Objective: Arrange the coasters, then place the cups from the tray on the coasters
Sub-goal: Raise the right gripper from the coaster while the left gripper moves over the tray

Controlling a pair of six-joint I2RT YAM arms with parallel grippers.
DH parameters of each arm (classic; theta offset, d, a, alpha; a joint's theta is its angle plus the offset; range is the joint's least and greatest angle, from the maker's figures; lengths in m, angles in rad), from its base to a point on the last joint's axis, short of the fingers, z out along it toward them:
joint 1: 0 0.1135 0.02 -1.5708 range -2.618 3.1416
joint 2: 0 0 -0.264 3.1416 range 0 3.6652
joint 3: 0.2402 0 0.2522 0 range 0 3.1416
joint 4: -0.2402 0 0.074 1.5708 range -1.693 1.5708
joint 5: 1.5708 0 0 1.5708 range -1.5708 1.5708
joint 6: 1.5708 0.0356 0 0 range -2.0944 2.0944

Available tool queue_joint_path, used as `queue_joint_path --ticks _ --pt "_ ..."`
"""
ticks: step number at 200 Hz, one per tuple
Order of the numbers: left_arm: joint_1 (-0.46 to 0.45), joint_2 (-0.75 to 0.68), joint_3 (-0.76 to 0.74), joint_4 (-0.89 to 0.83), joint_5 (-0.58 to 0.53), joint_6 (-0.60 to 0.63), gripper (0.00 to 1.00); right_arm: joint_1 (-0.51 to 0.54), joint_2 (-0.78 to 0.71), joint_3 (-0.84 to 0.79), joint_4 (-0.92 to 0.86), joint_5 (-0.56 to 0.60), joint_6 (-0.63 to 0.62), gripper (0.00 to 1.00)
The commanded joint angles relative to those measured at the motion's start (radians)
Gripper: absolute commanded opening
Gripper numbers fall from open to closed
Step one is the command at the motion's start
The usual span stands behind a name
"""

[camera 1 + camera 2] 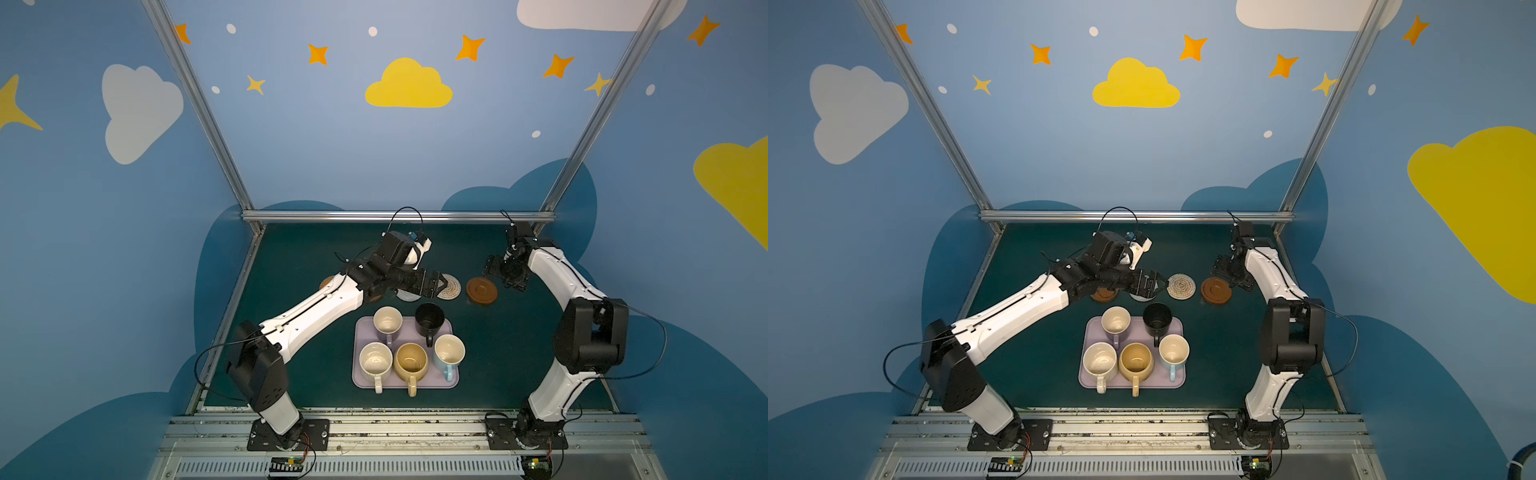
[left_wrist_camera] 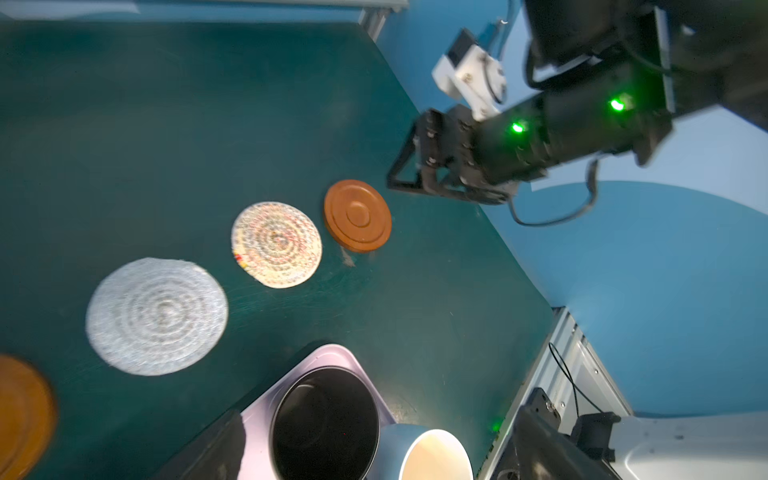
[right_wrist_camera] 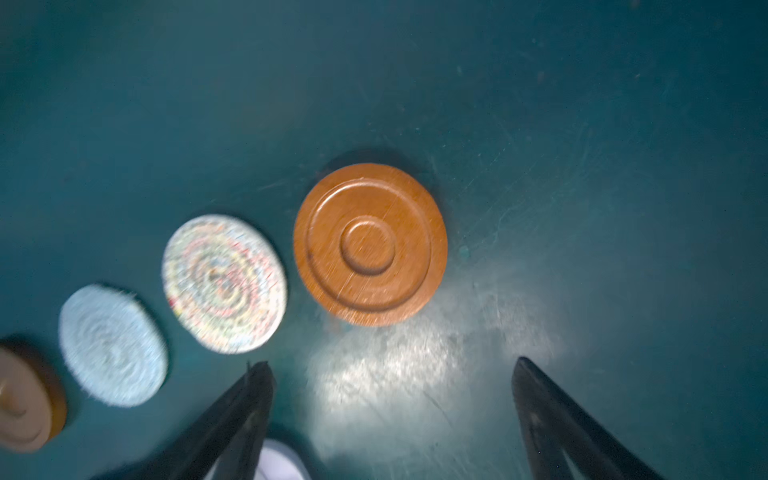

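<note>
Over bare table [image 3: 582,166] beside the brown coaster [image 3: 370,244], right fingers [image 3: 232,415] gape empty; left fingers [image 1: 1156,284] spread.

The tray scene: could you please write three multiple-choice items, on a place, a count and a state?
1. Where does the black mug stand? A) on the tray B) on a coaster C) on bare table
2. How many mugs are on the tray? A) three B) four C) five
3. The right end effector is: A) open and empty B) shut on a coaster C) holding a mug
Answers: 1 A, it stands inside the tray's rim; 2 C, five show there; 3 A, jaws wide apart, nothing between.
</note>
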Motion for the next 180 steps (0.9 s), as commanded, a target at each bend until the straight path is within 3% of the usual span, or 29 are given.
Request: queue_joint_path --ticks 1,17,37,68,101,137,180 --pt "0.012 -0.07 -0.023 -0.063 -0.073 -0.037 1.0 0.022 -0.132 -0.032 0.006 0.027 -0.054 0.9" --pt "0.021 -0.119 -0.06 -0.058 -0.055 -0.056 1.0 0.031 -0.232 -0.073 0.035 -0.007 -0.072 0.9" --pt "0.027 -0.178 -0.113 -0.046 -0.017 -0.054 1.0 0.035 -0.347 -0.116 0.08 -0.132 -0.065 0.9" --pt "0.027 -0.231 -0.127 -0.16 -0.043 -0.005 1.0 0.083 -0.433 -0.109 0.067 -0.29 -0.059 0.9" --pt "0.027 -0.286 -0.152 -0.262 -0.08 -0.007 1.0 0.213 -0.483 -0.096 0.039 -0.29 -0.075 0.9" --pt "0.028 -0.345 -0.204 -0.3 -0.072 -0.031 1.0 0.355 -0.516 -0.128 0.086 -0.37 -0.109 0.9" --pt "0.024 -0.381 -0.319 -0.317 -0.088 -0.079 0.96 0.479 -0.535 -0.155 0.123 -0.322 -0.118 0.9"
